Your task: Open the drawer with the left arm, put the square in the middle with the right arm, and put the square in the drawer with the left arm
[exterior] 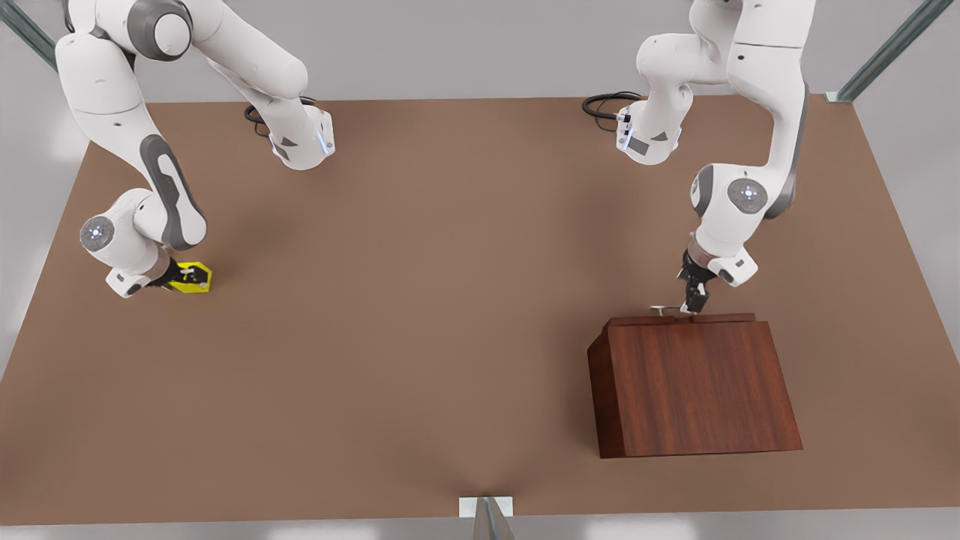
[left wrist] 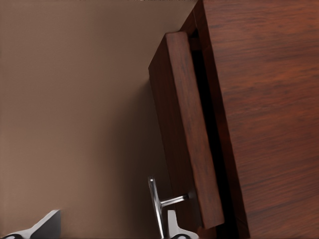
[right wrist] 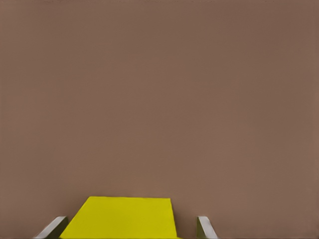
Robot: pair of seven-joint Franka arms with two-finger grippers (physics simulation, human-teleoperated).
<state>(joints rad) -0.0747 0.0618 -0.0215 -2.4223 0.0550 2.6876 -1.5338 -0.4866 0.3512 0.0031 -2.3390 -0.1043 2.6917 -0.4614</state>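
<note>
Drawer (left wrist: pixel 187 134) slightly ajar; left pincer (exterior: pixel 694 298) spread wide around handle (left wrist: pixel 158 204); right pincer (exterior: pixel 174 279) straddles square (exterior: pixel 192 277), grip uncertain.

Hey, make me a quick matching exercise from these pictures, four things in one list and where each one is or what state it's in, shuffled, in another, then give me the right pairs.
Things:
1. drawer
2. square
3. left claw
4. right claw

States:
A. yellow, on the table at the front view's left
B. pulled out a crack from the cabinet
C. fingers either side of the cube
D. at the silver handle

Pairs: 1-B, 2-A, 3-D, 4-C
</note>
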